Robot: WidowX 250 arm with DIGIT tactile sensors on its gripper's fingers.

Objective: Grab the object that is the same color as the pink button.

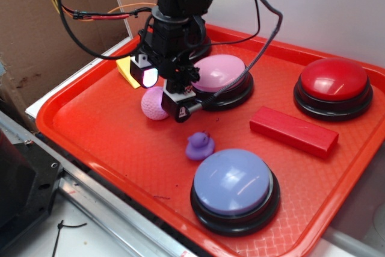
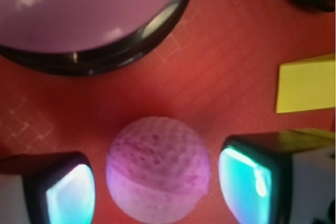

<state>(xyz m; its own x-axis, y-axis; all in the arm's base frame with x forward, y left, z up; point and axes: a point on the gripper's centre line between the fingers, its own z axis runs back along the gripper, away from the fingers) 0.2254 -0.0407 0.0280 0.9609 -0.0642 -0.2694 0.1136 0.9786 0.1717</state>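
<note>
In the wrist view the pink dimpled ball (image 2: 157,169) sits at lower centre, squarely between the two lit fingers (image 2: 71,195) of the gripper (image 2: 157,192), which stands spread wide with a gap on either side of the ball. The pink button (image 2: 89,9) fills the upper left. From the exterior view the ball (image 1: 154,103) seems to rest on the red tray (image 1: 108,142), untouched, though blur makes that uncertain.

White wall (image 1: 325,4) behind; brown cardboard panel (image 1: 36,34) at left; metal rail (image 1: 90,200) along the front edge.
</note>
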